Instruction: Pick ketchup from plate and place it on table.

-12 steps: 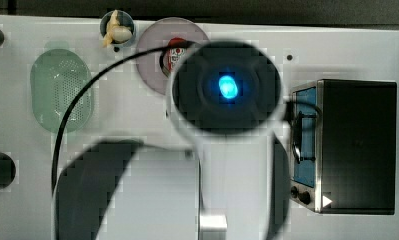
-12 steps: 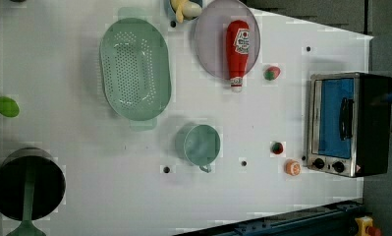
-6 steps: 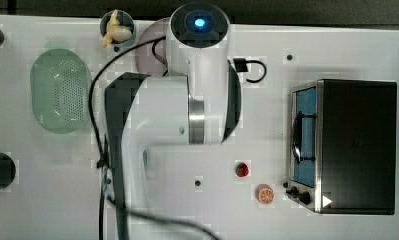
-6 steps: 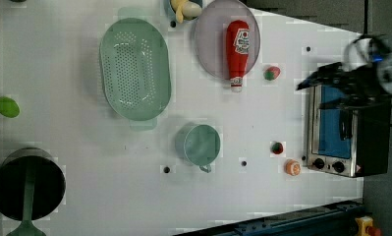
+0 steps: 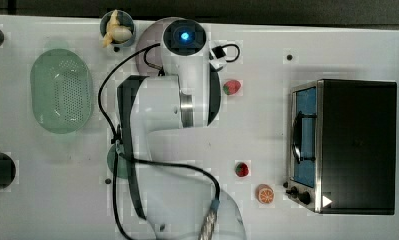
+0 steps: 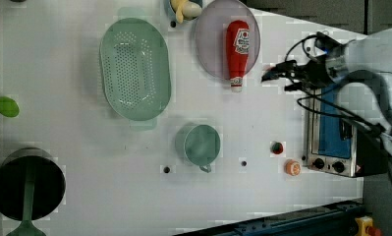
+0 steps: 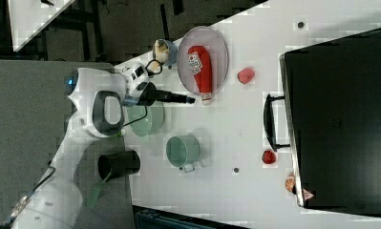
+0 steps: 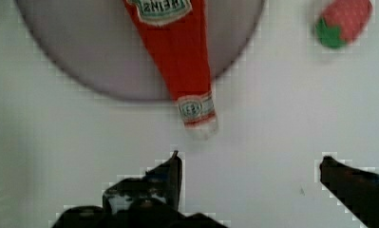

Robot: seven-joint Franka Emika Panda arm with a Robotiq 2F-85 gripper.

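The ketchup (image 6: 237,46) is a red squeeze bottle lying on the greyish-mauve plate (image 6: 210,39), and its white cap pokes past the rim over the white table (image 6: 262,128). My gripper (image 6: 271,76) hangs beside the plate, at the left view's right of the cap, open and holding nothing. In the wrist view the ketchup (image 8: 177,52) and plate (image 8: 82,52) lie just beyond my gripper (image 8: 251,159), with bare table between the two dark fingers. The right view has the gripper (image 7: 192,100) close to the cap end of the ketchup (image 7: 201,67).
A strawberry (image 8: 344,21) lies on the table close to the plate and gripper. A toaster oven (image 6: 331,142) stands at the right of the table. A pale-green colander (image 6: 134,69), a teal mug (image 6: 202,145), a small bowl (image 6: 181,7), another strawberry (image 6: 277,147) and an orange slice (image 6: 292,167) dot the table.
The arm has come down over the table and moved a little toward the plate. The gripper now sits by the ketchup's cap. The ketchup has not moved.
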